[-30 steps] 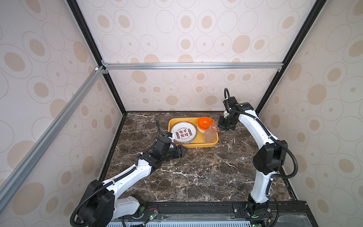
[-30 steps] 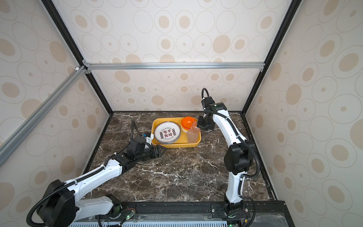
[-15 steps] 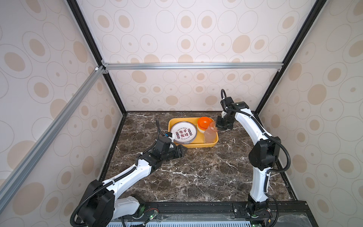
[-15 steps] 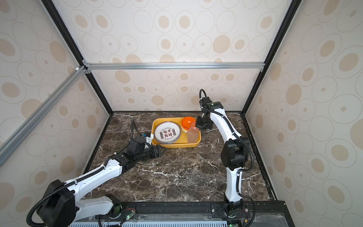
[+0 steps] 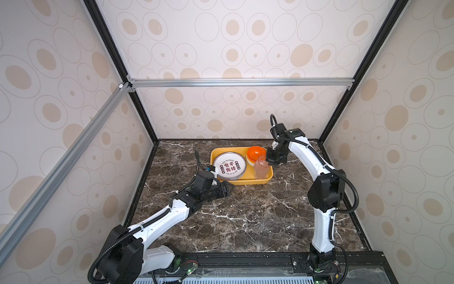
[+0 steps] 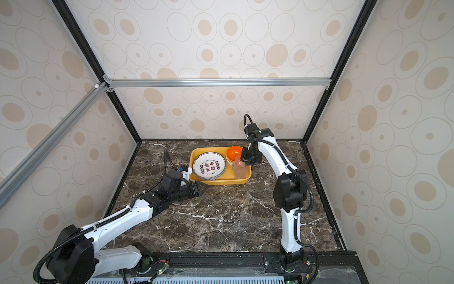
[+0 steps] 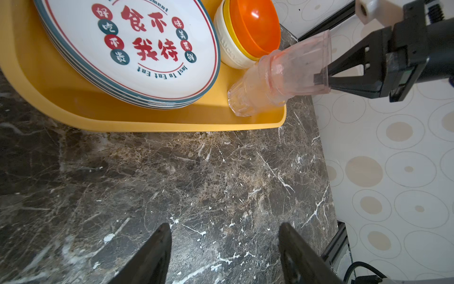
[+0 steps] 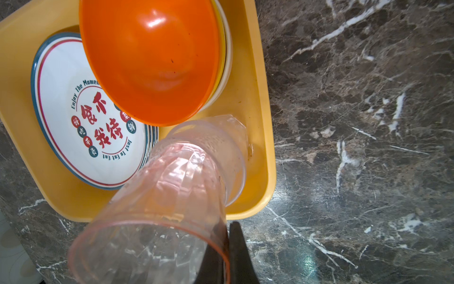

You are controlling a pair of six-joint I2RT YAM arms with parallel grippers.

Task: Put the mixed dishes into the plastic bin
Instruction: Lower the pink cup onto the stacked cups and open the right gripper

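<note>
My right end effector (image 7: 320,79) pinches the pink cup (image 7: 299,64) in the 4 o'clock corner of the plastic bin (image 7: 172,123); the plate (image 7: 137,49) at 9 o'clock reads "Just To Eat Eat"; my left end effector (image 7: 224,228) gapes wide, empty

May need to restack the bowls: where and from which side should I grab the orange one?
Pinch the orange bowl by its rim from above, one finger inside, one outside, at its far edge, away from the plates and cups. It sits nested in other bowls, so only the rim stands free.
</note>
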